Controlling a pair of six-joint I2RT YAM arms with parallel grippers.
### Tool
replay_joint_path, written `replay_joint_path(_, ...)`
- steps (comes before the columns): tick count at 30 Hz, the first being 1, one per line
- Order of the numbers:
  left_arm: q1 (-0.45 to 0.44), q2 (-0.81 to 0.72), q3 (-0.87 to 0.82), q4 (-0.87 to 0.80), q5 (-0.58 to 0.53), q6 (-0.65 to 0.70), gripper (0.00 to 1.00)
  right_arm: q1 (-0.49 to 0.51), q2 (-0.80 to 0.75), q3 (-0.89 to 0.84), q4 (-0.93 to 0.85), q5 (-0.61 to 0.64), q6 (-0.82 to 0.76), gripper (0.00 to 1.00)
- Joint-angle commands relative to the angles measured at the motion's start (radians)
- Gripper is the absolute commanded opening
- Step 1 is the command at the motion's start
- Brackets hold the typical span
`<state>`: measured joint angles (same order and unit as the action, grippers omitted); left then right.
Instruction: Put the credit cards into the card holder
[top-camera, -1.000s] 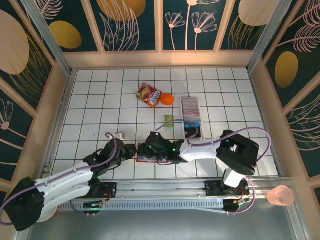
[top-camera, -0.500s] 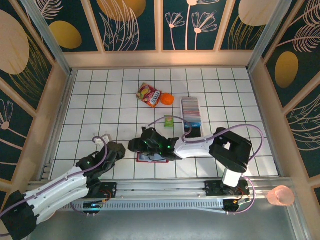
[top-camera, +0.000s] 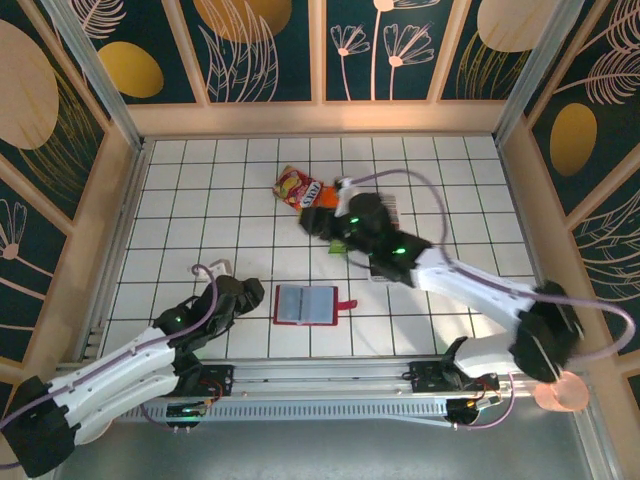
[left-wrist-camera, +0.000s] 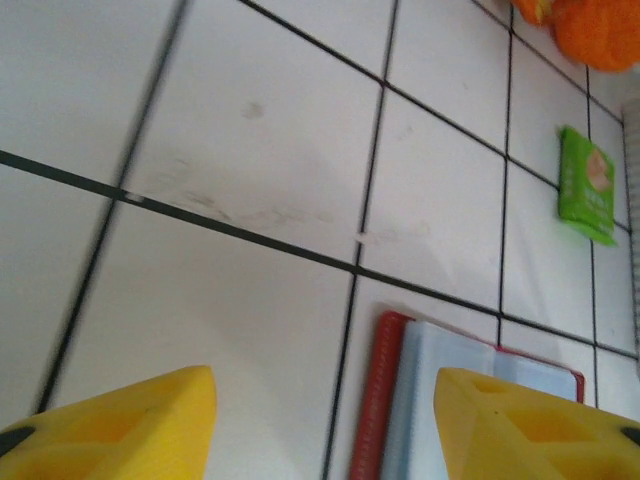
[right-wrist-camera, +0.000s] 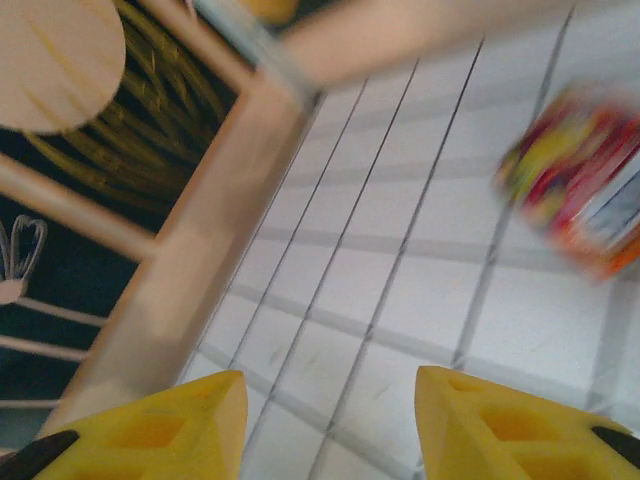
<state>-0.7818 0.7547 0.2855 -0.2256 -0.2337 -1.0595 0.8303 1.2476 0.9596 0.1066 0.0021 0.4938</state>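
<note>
Judging from overhead, I find the card holder (top-camera: 305, 305) lying open, pockets apparently unfilled; left gripper (left-wrist-camera: 322, 400) and right gripper (right-wrist-camera: 330, 400) both spread, carrying nothing; loading not yet begun.

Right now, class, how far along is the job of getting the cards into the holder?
Done: the holder lies open on the table. In hand: nothing; the left pincer is open beside the holder, the right pincer open and empty near the snack packet. Left: picking up each card and sliding it in; I can make out none in it.
</note>
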Motion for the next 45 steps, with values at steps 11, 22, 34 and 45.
replay_joint_path(11,-0.005,0.304,0.029,0.299,0.347,0.157,0.59,-0.322,-0.200,-0.035,-0.698,-0.047,-1.608,0.74)
replay_joint_path(22,-0.004,0.340,0.006,0.294,0.342,0.176,0.47,-0.360,0.016,-0.113,-0.494,0.019,-1.826,0.75)
replay_joint_path(34,-0.004,0.293,-0.014,0.256,0.314,0.183,0.47,-0.337,0.175,-0.119,-0.359,0.065,-1.854,0.75)
replay_joint_path(45,-0.005,0.264,-0.033,0.238,0.289,0.180,0.45,-0.301,0.248,-0.152,-0.278,0.121,-1.852,0.75)
